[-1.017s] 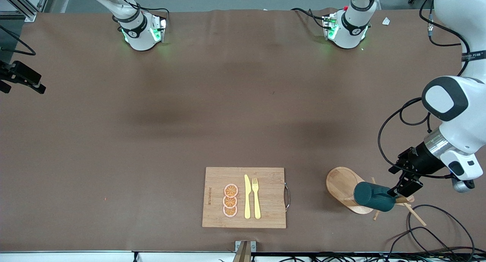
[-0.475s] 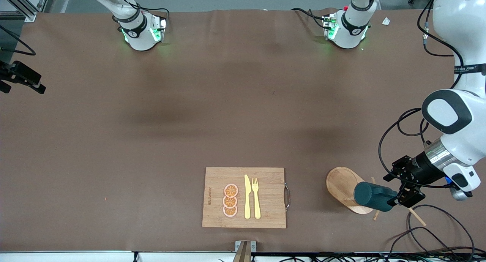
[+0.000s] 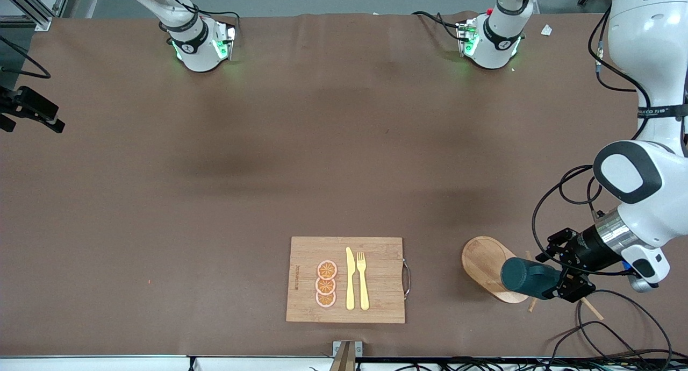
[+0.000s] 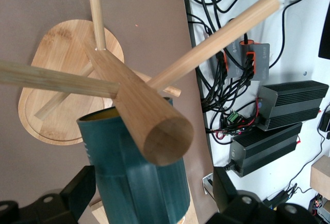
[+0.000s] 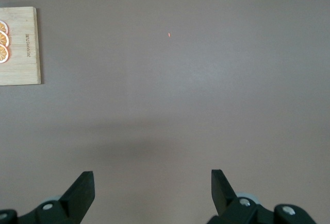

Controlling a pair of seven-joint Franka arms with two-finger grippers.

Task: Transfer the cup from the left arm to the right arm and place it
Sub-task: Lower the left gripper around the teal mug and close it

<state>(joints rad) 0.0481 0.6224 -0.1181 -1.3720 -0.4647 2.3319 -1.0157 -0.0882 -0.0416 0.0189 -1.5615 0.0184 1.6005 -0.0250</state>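
The dark teal cup (image 3: 524, 277) hangs on its side on a wooden peg rack (image 3: 484, 261) toward the left arm's end of the table. In the left wrist view the cup (image 4: 118, 147) fills the space below a thick peg (image 4: 154, 126), with a sliver of mustard inside showing at its rim. My left gripper (image 3: 560, 278) is open and straddles the cup. One finger (image 4: 82, 188) stands on each side of it with a small gap. My right gripper (image 5: 152, 175) is open over bare brown table and holds nothing.
A bamboo cutting board (image 3: 376, 252) with a yellow knife (image 3: 350, 279), a fork (image 3: 363, 279) and orange slices (image 3: 326, 284) lies near the front edge. Loose black cables (image 3: 607, 328) lie beside the rack. My open right gripper juts in at the right arm's end.
My left gripper has swung lower beside the rack and slid its fingers along both sides of the cup. The cup and rack have not moved.
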